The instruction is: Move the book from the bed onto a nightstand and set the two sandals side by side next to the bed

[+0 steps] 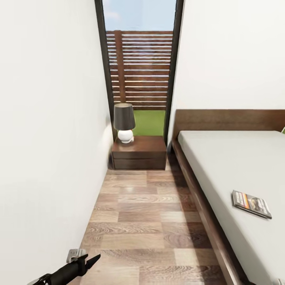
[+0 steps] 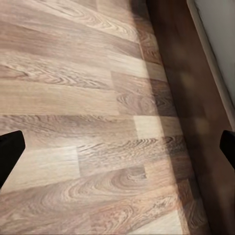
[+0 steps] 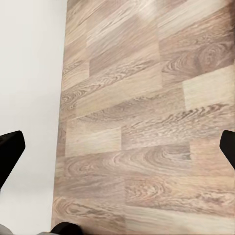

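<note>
Between a white wall (image 1: pixel 47 130) and the bed (image 1: pixel 206 213) runs a narrow strip of light wood-plank floor (image 1: pixel 146 221), seen from the head camera. At its far end stands the nightstand (image 1: pixel 139 152) — dark brown, with drawers — and on its top sits a lamp (image 1: pixel 124 122) with a dark shade and a round white base. Behind it rises a tall dark-framed window (image 1: pixel 139 67) showing a slatted wooden fence, grass and sky.

On the pale-grey mattress (image 1: pixel 237 166) lies the book (image 1: pixel 251 204), flat, near the mattress edge that faces the floor strip and well apart from the nightstand. The dark headboard (image 1: pixel 229 120) stands against the far wall.

Low at the head view's left, the left gripper (image 1: pixel 79 264) points out over the floor. Its wrist camera shows the left gripper (image 2: pixel 117 152) with dark fingertips (image 2: pixel 9 149) spread wide over planks, the bed's brown frame alongside, nothing between them. The right gripper (image 3: pixel 117 149) is likewise spread wide and empty — planks below, a white wall at one side.
</note>
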Tool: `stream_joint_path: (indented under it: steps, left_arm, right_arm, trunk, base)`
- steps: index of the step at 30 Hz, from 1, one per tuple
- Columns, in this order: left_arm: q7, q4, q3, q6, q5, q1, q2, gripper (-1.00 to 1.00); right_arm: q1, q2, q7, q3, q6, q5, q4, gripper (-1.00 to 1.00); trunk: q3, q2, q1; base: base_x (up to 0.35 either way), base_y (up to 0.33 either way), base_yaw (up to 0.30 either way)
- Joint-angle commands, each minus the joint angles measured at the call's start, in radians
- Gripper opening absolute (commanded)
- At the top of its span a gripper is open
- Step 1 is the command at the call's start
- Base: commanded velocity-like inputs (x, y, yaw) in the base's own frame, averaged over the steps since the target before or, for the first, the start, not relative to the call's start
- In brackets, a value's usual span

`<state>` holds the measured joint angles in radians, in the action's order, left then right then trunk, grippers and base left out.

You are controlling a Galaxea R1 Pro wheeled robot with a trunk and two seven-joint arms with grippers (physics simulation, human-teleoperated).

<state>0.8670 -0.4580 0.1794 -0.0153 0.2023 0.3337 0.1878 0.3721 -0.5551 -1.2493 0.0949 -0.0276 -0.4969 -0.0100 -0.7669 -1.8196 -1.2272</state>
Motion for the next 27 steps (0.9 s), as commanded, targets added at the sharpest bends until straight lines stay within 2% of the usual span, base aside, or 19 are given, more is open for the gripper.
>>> stream_joint_path:
  steps: [1,27]
  left_arm:
    - [0.004,0.001,0.002,-0.002,0.003,0.001,0.000,1.00]
    - [0.004,0.001,0.003,-0.002,0.003,0.001,0.001,1.00]
  right_arm:
    - [0.001,0.000,-0.002,0.008,-0.003,0.008,0.001,1.00]
    - [0.001,0.000,-0.002,0.008,-0.003,0.008,0.001,1.00]
  trunk:
    - [-0.001,0.000,0.000]
    - [-0.001,0.000,0.000]
  base:
    - [0.311,0.009,0.000]
    - [0.316,0.001,0.000]
